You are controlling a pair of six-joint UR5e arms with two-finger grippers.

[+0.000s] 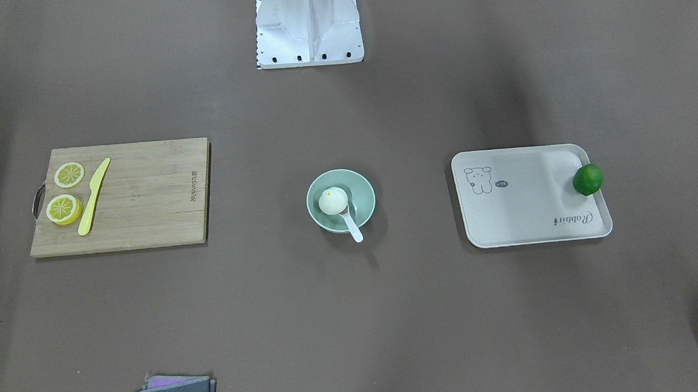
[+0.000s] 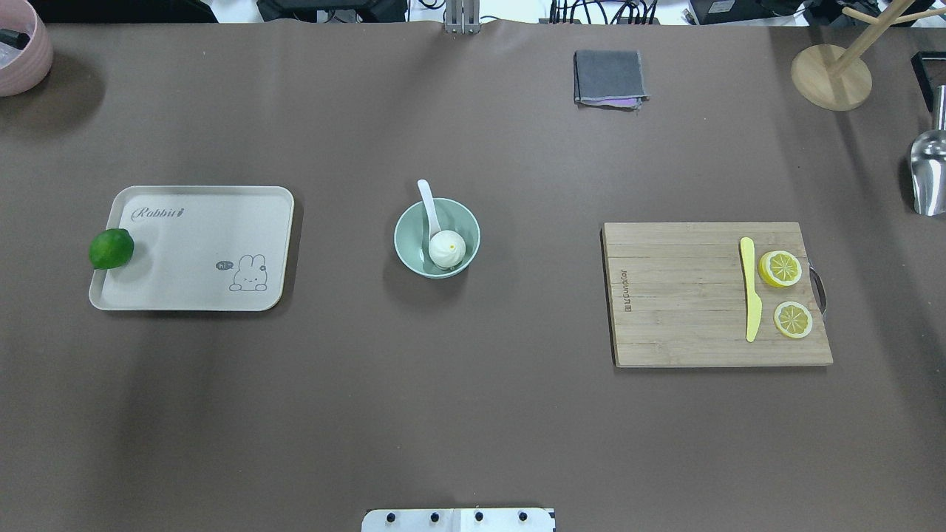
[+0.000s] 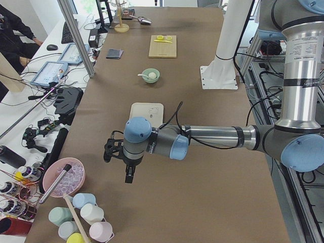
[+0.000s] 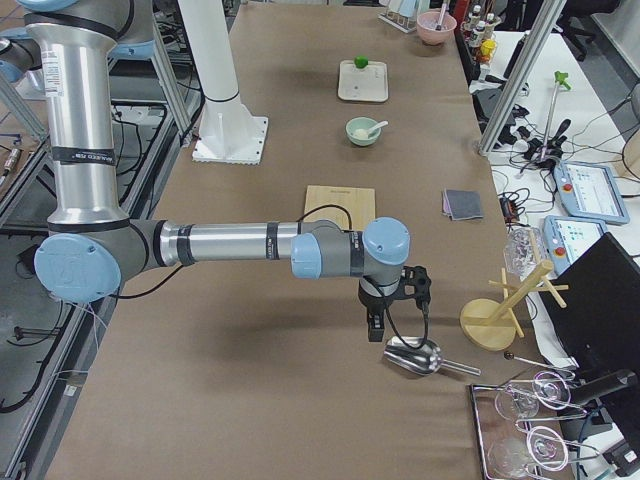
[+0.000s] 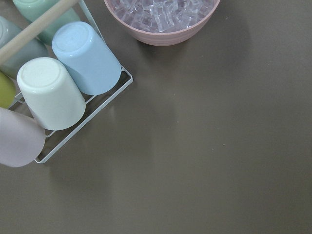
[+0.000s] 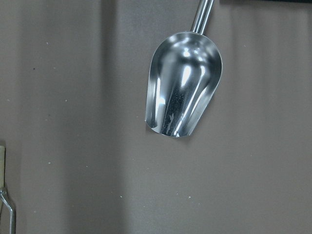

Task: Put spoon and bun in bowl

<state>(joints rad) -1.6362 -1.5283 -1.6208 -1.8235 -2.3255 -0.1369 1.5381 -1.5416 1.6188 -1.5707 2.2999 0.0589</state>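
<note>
We see the bowl (image 2: 408, 240) at the centre of the overhead view, standing on the brown worktop (image 2: 473, 399). The bun (image 2: 447, 249) lies inside it, toward its lower right. The spoon (image 2: 427, 203) has its scoop down in the bowl just beside the bun, and its handle leans out over the upper-left rim.

The left pincer (image 3: 128, 177) hangs over the worktop at the lower left of the left side view, near a pink bowl of ice (image 3: 63, 177). The right pincer (image 4: 375, 330) hangs low in the right side view, just above a metal scoop (image 4: 415, 356). We cannot tell whether either pincer is apart or together. Both are well apart from the bowl.

In the overhead view, a lime (image 2: 111, 248) sits at the left edge of the white tray (image 2: 192, 251).
</note>
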